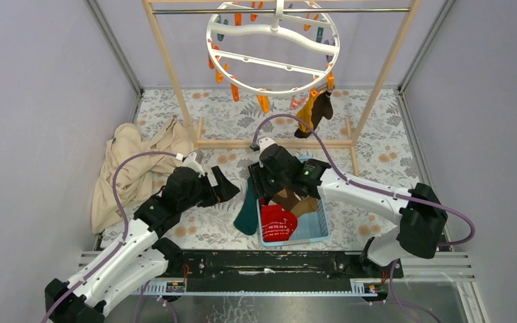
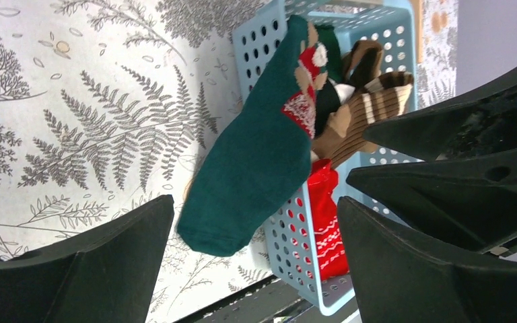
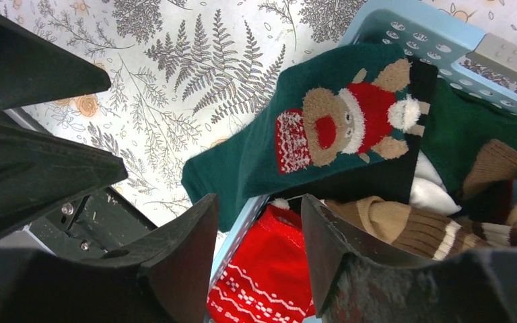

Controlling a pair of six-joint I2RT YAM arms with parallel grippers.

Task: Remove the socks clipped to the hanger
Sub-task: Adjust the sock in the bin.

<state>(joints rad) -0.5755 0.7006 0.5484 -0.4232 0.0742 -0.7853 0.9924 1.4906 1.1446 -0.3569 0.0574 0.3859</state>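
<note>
The white ring hanger (image 1: 273,47) hangs from the rack's bar. A mustard sock (image 1: 306,111) and a brown sock (image 1: 321,109) are clipped at its front right. Other socks lie in the blue basket (image 1: 323,222). A dark green reindeer sock (image 1: 248,212) (image 3: 262,155) (image 2: 256,175) droops over its left rim, beside a red patterned sock (image 1: 278,222) (image 3: 262,276) and a brown striped one (image 3: 410,225). My right gripper (image 1: 257,192) (image 3: 259,198) is open and empty above the basket's left rim. My left gripper (image 1: 229,187) (image 2: 254,202) is open and empty just left of the basket.
The wooden rack frame (image 1: 272,143) stands behind the basket, its base bar on the fern-patterned mat. A large beige cloth (image 1: 131,168) lies at the left. Empty orange clips (image 1: 263,102) dangle from the ring. Grey walls close in both sides.
</note>
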